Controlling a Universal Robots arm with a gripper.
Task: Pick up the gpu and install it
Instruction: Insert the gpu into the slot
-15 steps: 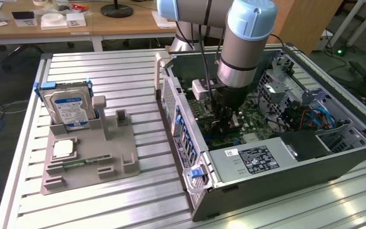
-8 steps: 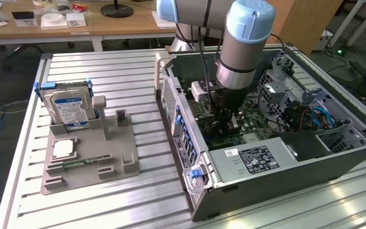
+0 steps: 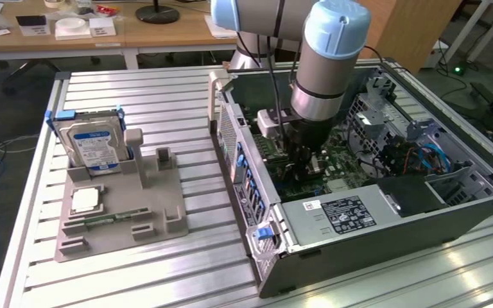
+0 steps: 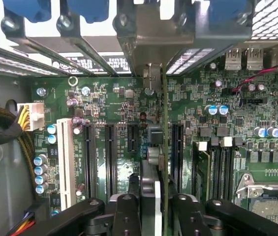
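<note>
My gripper [image 4: 154, 211] is down inside the open computer case [image 3: 384, 224], over the green motherboard [image 4: 104, 98]. It is shut on the gpu [image 4: 156, 147], which I see edge-on as a thin dark card running away from my fingers [image 4: 129, 209]. The card's silver bracket [image 4: 146, 44] reaches the rear slot openings of the case. The card stands upright between two black expansion slots [image 4: 110, 152], low over the board; whether it sits in a slot I cannot tell. In the exterior view the gripper [image 3: 302, 160] hangs under the arm's wrist, close to the board.
At the exterior view's left, a grey fixture [image 3: 156, 192] holds a silver hard drive [image 3: 92, 144], a processor chip [image 3: 85, 200] and a green memory stick [image 3: 110, 218]. Cables [image 3: 422, 157], a drive cage and the power supply [image 3: 349, 215] crowd the case. A yellow-black cable bundle [image 4: 1, 128] lies beside the board.
</note>
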